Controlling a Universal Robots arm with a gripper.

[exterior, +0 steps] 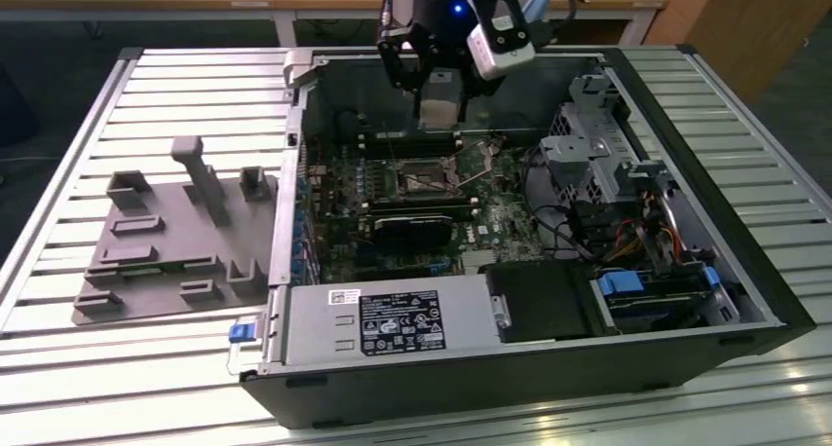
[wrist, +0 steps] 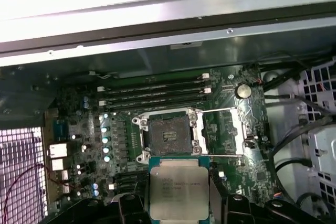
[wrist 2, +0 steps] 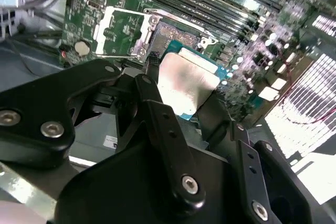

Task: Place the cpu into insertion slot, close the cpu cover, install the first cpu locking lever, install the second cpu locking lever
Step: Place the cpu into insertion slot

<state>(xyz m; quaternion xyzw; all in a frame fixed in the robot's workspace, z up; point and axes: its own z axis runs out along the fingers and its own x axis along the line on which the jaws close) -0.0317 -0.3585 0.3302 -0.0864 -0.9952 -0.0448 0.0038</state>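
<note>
Black fingers (wrist 2: 149,95) pinch the cpu (wrist: 178,187) by its edges, short of the open insertion slot (wrist: 169,135) ahead of them, so a tilted or off-centre descent could jam a corner on its rim or bend its contacts.

No print can be read letter for letter. In the exterior view the power supply (exterior: 312,331) carries a black label (exterior: 408,325) with rows of white print and small symbols, and a white sticker (exterior: 342,295) near it, both too fine to make out. In the first wrist view the cpu (wrist: 176,190) bears several faint etched lines on its metal top, illegible. In the second wrist view a paper tag (wrist 2: 110,141) shows dark marks, unreadable.
</note>
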